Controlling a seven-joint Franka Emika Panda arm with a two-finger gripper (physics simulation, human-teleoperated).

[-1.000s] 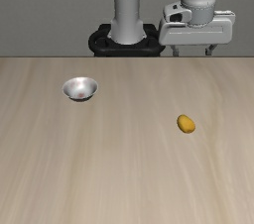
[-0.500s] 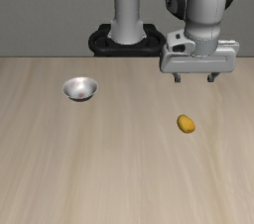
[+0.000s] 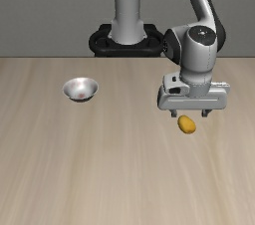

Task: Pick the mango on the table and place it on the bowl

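Grey wall behind; pale wood-grain tabletop fills the lower part of the exterior view. I take the bowl as my reference for all positions.

Bowl: small, metallic, upright, sitting on the tabletop.

Arm base: dark mount at the tabletop's far edge, behind the bowl and a little toward the exterior view's right of it. The white links arch up from it and come down well to the exterior view's right of the bowl.

Mango: small, orange-yellow, lying on the tabletop well apart from the bowl, toward the exterior view's right of it and somewhat nearer the camera. Its upper edge shows just below the hand body.

End effector: pointing straight down, low over the mango. I read it as spread. Two dark fingertips show beneath the pale hand body, one on either side of the fruit's upper part, and neither appears to touch it. I cannot tell whether the tips reach the tabletop. The mango rests on the wood, not lifted.
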